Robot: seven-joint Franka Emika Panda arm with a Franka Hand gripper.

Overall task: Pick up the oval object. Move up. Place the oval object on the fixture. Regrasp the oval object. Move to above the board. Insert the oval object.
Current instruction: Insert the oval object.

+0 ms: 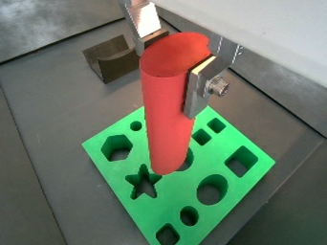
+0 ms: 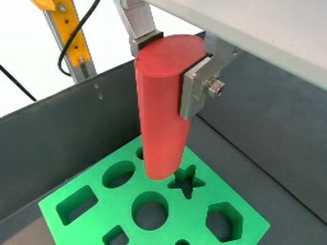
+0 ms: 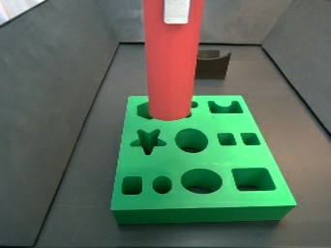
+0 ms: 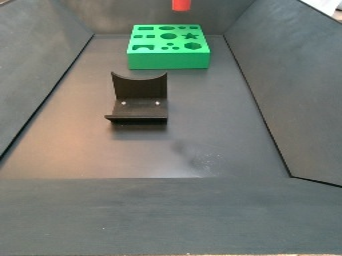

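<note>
The oval object (image 1: pixel 166 105), a smooth red peg, stands upright in my gripper (image 1: pixel 173 59), which is shut on its upper end. Both wrist views show a silver finger (image 2: pixel 196 88) pressed against each side of the oval object (image 2: pixel 161 105). Its lower end hangs over the green board (image 1: pixel 243 177), close to the star and round holes. In a side view the oval object (image 3: pixel 171 58) hides part of the board's (image 3: pixel 195 189) back row. Another side view shows only the tip of the oval object (image 4: pixel 181 4), above the board (image 4: pixel 168 48). The dark fixture (image 4: pixel 138 97) stands bare, apart from the board.
The board and the fixture (image 3: pixel 214 64) sit on a dark floor enclosed by sloping dark walls (image 4: pixel 54 80). A black cable and a metal post (image 2: pixel 71 48) rise beyond the wall in a wrist view.
</note>
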